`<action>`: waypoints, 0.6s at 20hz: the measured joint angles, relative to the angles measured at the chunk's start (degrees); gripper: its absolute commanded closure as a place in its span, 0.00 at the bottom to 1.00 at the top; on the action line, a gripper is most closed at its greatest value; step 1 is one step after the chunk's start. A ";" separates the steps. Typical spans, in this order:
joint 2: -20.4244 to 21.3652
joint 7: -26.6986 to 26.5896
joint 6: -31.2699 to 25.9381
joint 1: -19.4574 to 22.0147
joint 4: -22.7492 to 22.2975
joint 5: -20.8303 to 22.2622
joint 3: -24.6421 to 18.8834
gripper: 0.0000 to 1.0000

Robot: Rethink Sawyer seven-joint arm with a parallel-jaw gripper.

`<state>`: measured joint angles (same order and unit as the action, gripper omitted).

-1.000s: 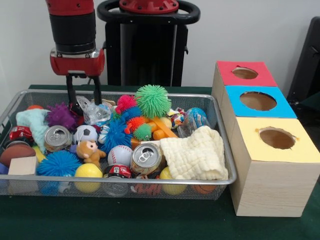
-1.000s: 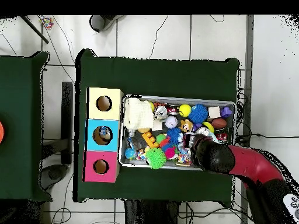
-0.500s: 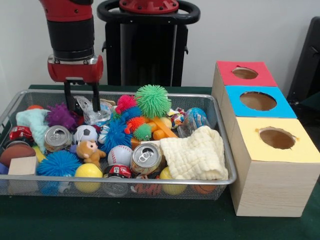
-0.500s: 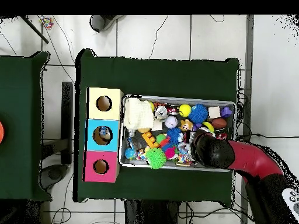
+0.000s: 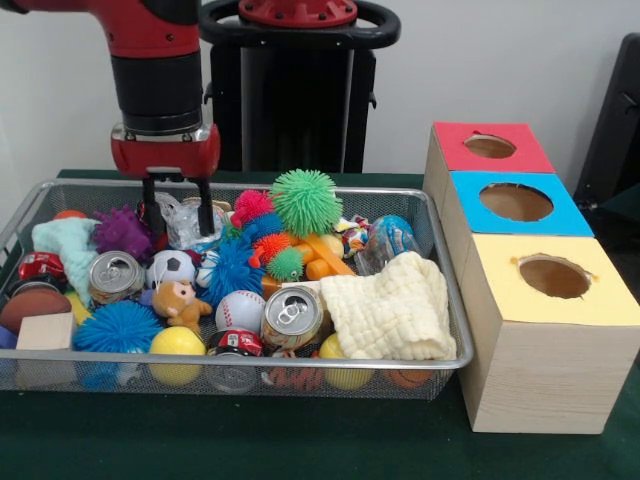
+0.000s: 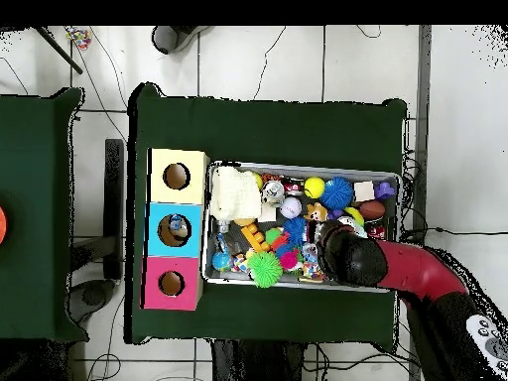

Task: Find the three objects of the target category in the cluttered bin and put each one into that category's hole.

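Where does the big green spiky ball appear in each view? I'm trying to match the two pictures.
Front view: big green spiky ball at the wire bin's far side, middle.
Overhead view: at the bin's bottom edge, left of middle.
Shared landmark: the red-topped wooden box nearest it.

The front view sits close and low across the table, facing the wire bin (image 5: pixel 440 300) and three-hole box (image 5: pixel 540 330). The overhead view looks straight down from high up, turned half round, sharing the bin (image 6: pixel 303 167) and box (image 6: pixel 151 228).
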<state>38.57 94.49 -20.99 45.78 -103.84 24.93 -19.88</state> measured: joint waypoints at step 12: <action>-0.21 0.01 14.08 -1.77 -6.99 1.90 3.05 0.00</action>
<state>38.36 94.50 -6.91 44.01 -110.83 26.83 -16.83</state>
